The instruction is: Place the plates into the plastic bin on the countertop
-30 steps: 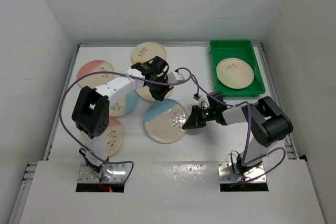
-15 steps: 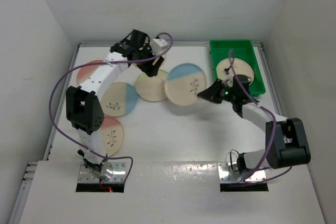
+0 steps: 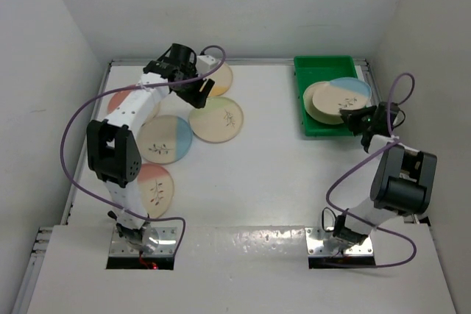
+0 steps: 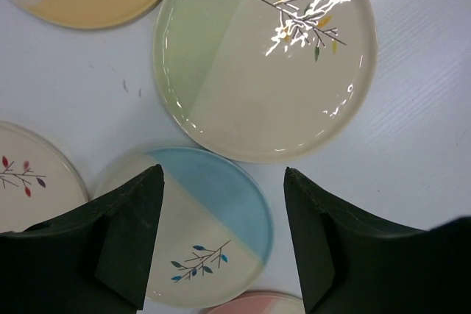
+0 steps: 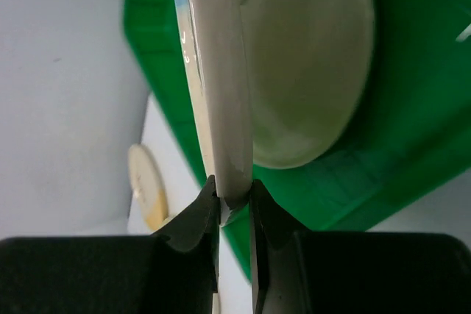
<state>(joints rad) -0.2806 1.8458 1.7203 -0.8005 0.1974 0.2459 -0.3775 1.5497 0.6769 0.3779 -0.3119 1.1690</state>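
Progress: 1 plain plate [image 3: 324, 105] lies flat in the green bin [image 3: 313, 71], far R of the bench [image 3: 280, 174]. A 2nd, the held plate [image 3: 352, 90] w/ a blue section, sits over the bin and partly overlaps the plain plate. It isn't released: the R end effector [image 3: 360, 118] is pinched onto its near rim. So approx 1 done, 1 nearly in, 5 to go.

The 5 left are all on the L half of the bench:
- yellow plate [image 3: 221, 75]
- green-tint plate [image 3: 217, 120]
- blue-half plate [image 3: 163, 140]
- far pink plate [image 3: 121, 101]
- near pink plate [image 3: 154, 187]

The L end effector [image 3: 193, 87] hovers above the far ones w/ fingers [image 4: 125, 240] spread and nothing between them. Likely lining up the next pick, but which plate it's after I can't tell.

View diffs:
- Top cam gives the full count and layout, but the R grip is too small to read there.
- R wrist cam shows the held plate edge-on, rim clamped between both fingers and looking angled vs the plain plate beneath. Whether its far edge touches anything can't be told.
- L wrist cam looks straight down. It shows the gap between the fingers, the green tint and the leaf sprigs up close. The bin isn't in it.
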